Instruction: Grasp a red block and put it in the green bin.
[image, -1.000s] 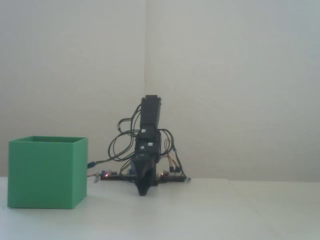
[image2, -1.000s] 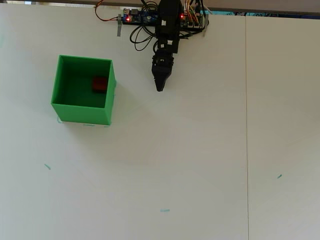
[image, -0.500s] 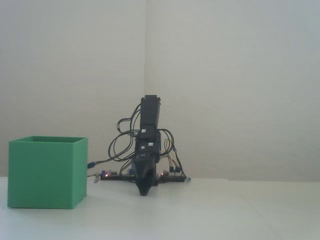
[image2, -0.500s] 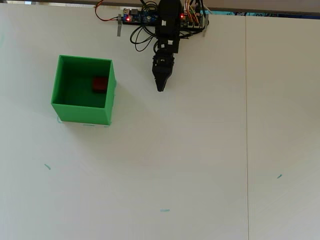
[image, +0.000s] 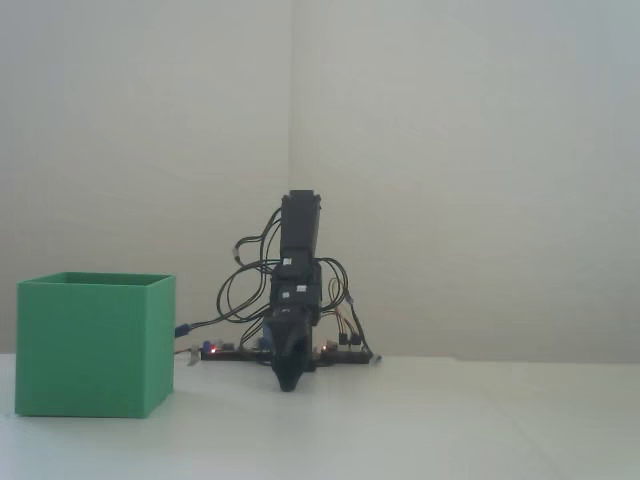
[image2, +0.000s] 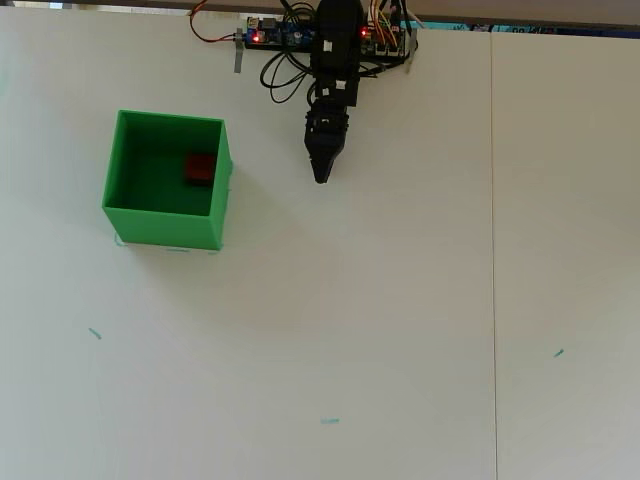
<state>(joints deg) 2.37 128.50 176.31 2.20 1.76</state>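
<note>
White tabletop (image2: 380, 320) with plain pale walls behind. Large matte green cube-shaped bin (image2: 165, 180) sits left of the black arm's base in both views. Overhead view only: small matte red rectangular block (image2: 199, 168) lies inside the bin on its floor, near the right wall. Fixed view shows just the bin's solid sides (image: 92, 345), block hidden. Black gripper (image2: 321, 176) points down at the table right of the bin, well apart from it, jaws pressed together, nothing held.
</note>
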